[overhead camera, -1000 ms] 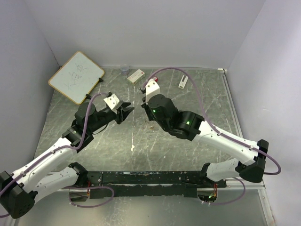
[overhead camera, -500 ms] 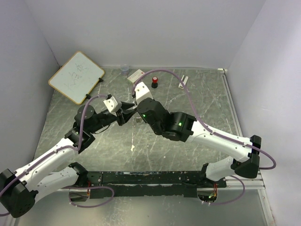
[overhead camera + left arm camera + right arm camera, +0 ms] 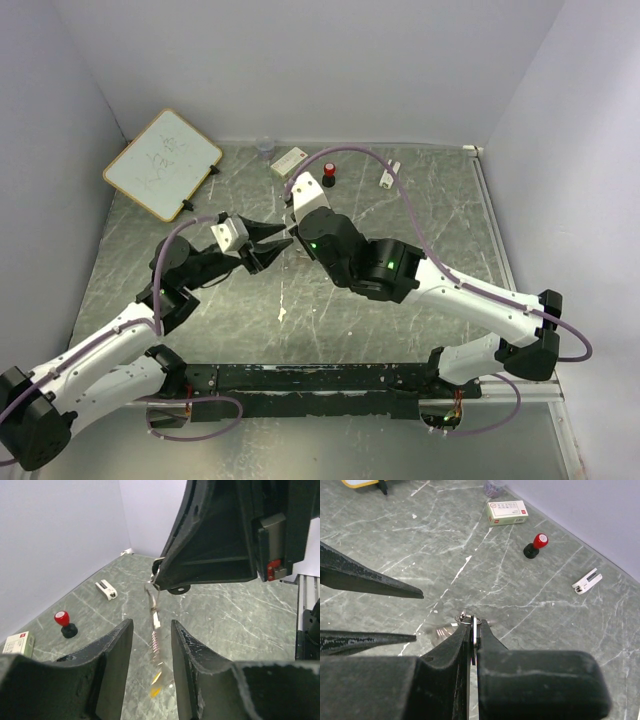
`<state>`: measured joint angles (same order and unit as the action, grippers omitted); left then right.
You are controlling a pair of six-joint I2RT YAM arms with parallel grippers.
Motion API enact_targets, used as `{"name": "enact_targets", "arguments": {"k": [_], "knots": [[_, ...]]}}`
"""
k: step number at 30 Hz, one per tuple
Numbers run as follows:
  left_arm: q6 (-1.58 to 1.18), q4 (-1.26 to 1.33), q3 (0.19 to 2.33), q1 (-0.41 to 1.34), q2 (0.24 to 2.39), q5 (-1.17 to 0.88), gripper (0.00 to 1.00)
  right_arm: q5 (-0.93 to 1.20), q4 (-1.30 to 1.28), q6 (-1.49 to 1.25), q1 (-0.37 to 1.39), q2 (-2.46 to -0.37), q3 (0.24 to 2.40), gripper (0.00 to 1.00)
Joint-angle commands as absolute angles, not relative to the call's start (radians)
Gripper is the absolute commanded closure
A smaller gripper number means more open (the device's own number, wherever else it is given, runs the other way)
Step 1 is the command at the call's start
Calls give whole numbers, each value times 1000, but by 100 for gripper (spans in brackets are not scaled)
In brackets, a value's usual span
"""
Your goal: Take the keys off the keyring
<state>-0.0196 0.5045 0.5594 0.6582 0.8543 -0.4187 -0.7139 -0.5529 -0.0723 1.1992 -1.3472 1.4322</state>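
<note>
Aloft, right gripper [image 3: 474, 630] pinched tight on keyring [image 3: 465, 616], keys [image 3: 155, 642] dangling beneath, left gripper [image 3: 151, 625] parted near them.

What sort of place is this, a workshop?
Most likely a robot lab test cell: plain white walls box in a green marbled tabletop, with a left arm and right arm mounted at its edge, plus a whiteboard.

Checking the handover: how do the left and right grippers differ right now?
The left gripper is open; the right gripper is shut on the keyring. The left gripper holds nothing; the keys dangle below the right gripper, in front of the left one. Both are black and two-fingered.
</note>
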Motion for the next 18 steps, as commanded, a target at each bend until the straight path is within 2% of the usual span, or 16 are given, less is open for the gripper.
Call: {"name": "enact_targets", "arguments": {"k": [1, 18], "knots": [[-38, 615, 545, 663, 874, -515, 52, -721, -513, -65, 1208, -1322, 1451, 100], [-40, 887, 437, 662, 918, -474, 50, -702, -497, -68, 1214, -1327, 1443, 100]]}}
